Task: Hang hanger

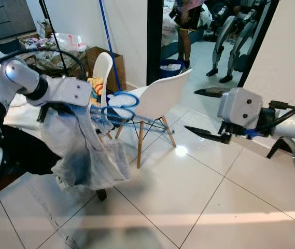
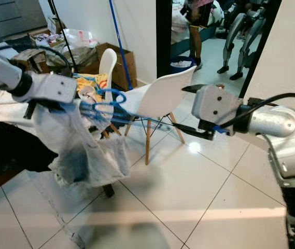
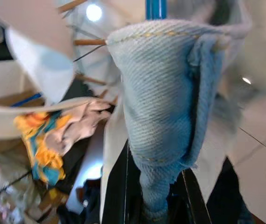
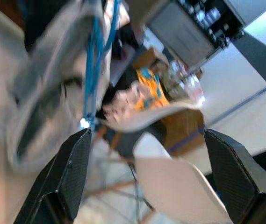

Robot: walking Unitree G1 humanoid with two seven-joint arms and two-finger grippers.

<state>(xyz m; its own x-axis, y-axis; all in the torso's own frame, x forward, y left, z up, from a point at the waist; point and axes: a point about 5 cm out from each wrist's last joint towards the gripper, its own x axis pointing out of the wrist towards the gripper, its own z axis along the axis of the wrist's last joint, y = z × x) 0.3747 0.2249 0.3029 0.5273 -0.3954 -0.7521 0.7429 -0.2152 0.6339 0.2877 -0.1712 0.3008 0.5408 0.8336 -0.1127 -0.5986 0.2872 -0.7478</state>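
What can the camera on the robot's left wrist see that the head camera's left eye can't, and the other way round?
The left wrist view alone shows, close up, the left gripper's fingers clamped on a fold of denim. The left eye view alone shows the right gripper open in the air and a person in the doorway. Both show the garment on the blue hanger, the white chairs and the orange cloth.

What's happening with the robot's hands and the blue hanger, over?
Left gripper shut on pale denim garment hung on blue wire hanger. Right gripper open, apart from it. White plastic chairs just beyond the hanger.
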